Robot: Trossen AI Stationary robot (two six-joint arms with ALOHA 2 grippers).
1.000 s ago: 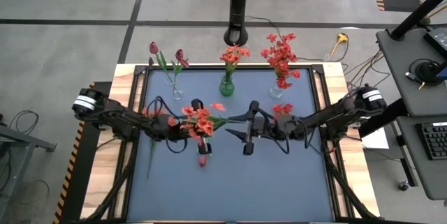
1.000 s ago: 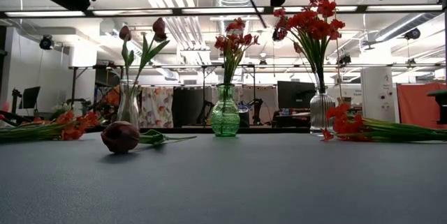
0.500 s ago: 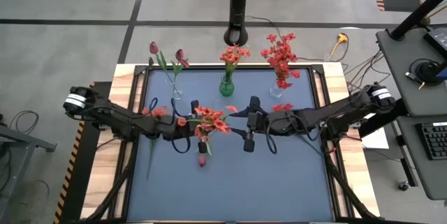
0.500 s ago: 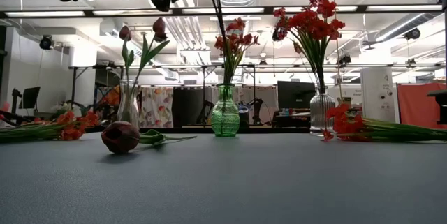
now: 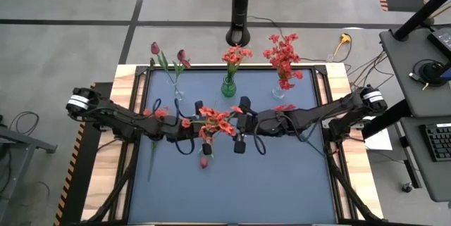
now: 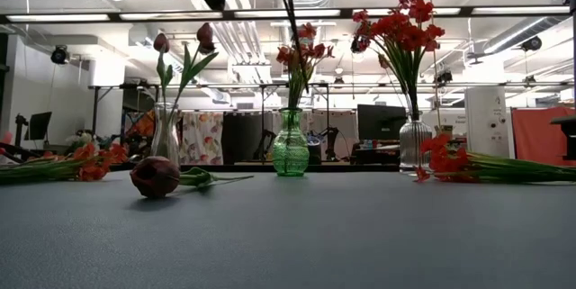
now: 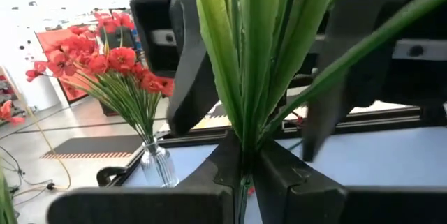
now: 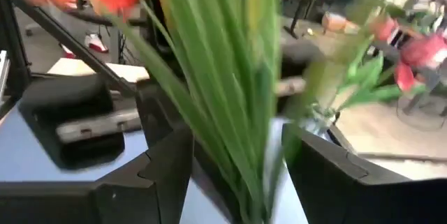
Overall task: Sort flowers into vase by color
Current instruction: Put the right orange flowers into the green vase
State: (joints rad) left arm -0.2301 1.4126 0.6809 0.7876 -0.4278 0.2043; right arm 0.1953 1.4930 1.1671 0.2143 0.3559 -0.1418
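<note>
My left gripper (image 5: 203,133) is shut on an orange-red flower bunch (image 5: 215,122) above the middle of the table. My right gripper (image 5: 237,133) is open right next to it; its fingers (image 7: 187,70) stand on either side of the bunch's green leaves (image 8: 223,91), and I cannot tell if they touch. At the far edge stand a clear vase (image 5: 178,93) with maroon tulips, a green vase (image 5: 228,86) with orange-red flowers and a clear vase (image 5: 280,92) with red flowers. A maroon tulip (image 6: 155,176) lies on the table. My left gripper pinches the bunch's green stems (image 7: 243,155) between its two fingers, below the leaves. The fingers come from the table's left side. The bunch is lifted clear of the table, its blooms (image 5: 218,120) upward.
More orange-red flowers (image 6: 63,165) lie on the table at the left and red ones (image 6: 468,165) at the right, under my right arm. The near half of the blue mat (image 5: 246,191) holds the loose tulip (image 5: 204,161) and stems of the flowers at the left.
My right gripper has gone toward the table's left edge, up to the held bunch, and its open fingers now stand around the leaves. My left gripper has lowered the bunch a little.
</note>
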